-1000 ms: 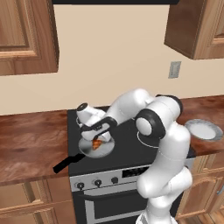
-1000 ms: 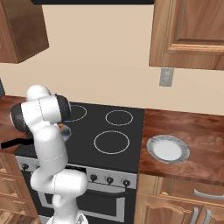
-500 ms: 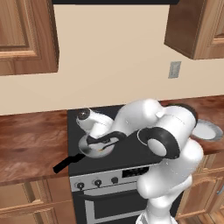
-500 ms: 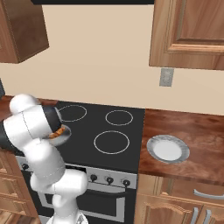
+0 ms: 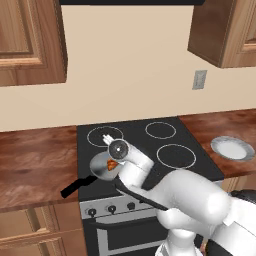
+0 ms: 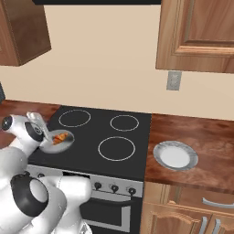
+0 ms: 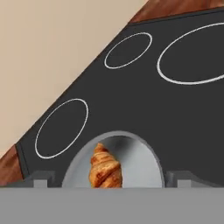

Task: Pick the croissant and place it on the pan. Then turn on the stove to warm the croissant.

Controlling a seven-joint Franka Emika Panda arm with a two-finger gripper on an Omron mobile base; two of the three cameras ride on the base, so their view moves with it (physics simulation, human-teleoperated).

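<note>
- Croissant lay inside pan, lower centre of hand view; also seen at left of right base view.
- Pan sat on front-left burner of stove, handle toward lower left in left base view.
- Gripper stood wide open, empty, fingers either side of pan, nothing held.
- Placing judged done.
- Left to do: reach knobs on stove front, turn burner on.
- No glow visible on rings.

Pan partly hidden behind the arm
</note>
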